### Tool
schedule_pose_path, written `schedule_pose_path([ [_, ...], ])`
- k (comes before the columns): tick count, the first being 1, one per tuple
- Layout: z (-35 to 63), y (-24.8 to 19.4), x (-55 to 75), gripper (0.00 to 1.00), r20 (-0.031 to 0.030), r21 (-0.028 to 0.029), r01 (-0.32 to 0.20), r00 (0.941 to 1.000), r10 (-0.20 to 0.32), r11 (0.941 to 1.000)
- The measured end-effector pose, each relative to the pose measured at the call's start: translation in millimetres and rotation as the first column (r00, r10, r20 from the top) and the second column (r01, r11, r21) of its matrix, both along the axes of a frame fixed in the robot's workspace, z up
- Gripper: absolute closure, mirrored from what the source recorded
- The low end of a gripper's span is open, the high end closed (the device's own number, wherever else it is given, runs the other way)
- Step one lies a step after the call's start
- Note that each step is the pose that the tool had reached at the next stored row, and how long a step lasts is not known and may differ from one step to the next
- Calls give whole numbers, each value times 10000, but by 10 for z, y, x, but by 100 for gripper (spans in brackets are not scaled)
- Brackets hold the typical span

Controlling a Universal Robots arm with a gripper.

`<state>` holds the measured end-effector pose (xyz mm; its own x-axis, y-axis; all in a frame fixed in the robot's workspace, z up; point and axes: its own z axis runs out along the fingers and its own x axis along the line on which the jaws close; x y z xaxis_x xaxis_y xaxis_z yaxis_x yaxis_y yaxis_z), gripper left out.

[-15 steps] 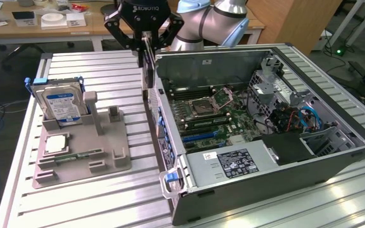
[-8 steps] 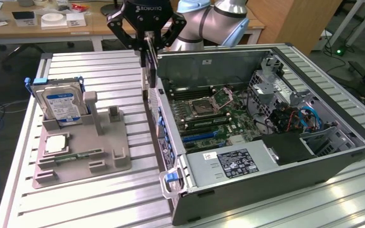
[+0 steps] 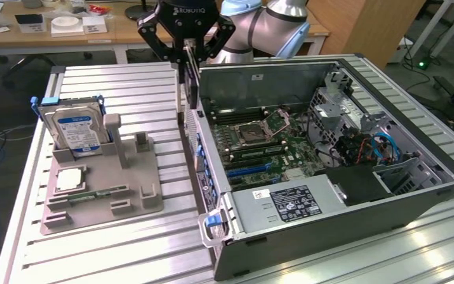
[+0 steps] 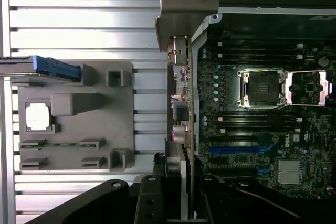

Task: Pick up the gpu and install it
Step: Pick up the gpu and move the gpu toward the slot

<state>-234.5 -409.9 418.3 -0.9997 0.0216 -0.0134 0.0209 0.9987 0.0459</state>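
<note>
**Exterior view.** The brand name ROBOTIQ stands in white letters on the black body of my gripper (image 3: 188, 58). The blue-white label on the hard drive (image 3: 75, 129) and the black label on the power supply (image 3: 292, 203) carry print too fine to read.

**Wrist view.** A small white mark on the motherboard (image 4: 236, 129) appears to read DELL.

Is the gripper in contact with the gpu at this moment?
Touching. The exterior view shows the jaws of the gripper clamped on the top edge of the gpu, which hangs upright by the computer case.
</note>
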Motion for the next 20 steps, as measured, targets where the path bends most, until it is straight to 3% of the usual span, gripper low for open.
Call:
schedule_pose_path([
  [20, 0, 0, 175, 72, 0, 0, 0, 10000, 0, 10000],
])
